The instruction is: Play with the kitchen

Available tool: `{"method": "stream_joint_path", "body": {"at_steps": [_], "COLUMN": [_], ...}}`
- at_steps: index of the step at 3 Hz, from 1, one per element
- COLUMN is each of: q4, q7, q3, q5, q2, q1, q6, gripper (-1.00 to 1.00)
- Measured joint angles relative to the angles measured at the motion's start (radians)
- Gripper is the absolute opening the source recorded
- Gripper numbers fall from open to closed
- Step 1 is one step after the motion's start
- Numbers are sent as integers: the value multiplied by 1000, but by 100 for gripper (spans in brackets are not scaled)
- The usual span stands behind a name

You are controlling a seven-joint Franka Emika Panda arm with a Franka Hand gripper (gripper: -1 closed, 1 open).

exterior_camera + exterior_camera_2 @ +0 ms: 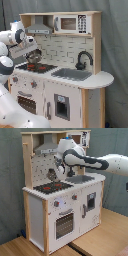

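Hovering above the black-red hob point(52, 187) at nine o'clock of the large white and light-wood toy kitchen point(65, 95), the gripper point(55, 174) is judged mid-approach, fingers closed, and lowering is called for next.

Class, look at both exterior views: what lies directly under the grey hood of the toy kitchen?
Under the grey hood lies the black-red hob, with the gripper hovering above it. The arm covers part of the pegboard behind.
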Motion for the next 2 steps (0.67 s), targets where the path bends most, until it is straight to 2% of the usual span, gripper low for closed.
{"method": "stream_joint_path", "body": {"at_steps": [2], "q4": [139], "q7": [-4], "q3": [128], "q5": [0], "q2": [0], "q1": [-115], "q6": [-1], "gripper": [-100]}}
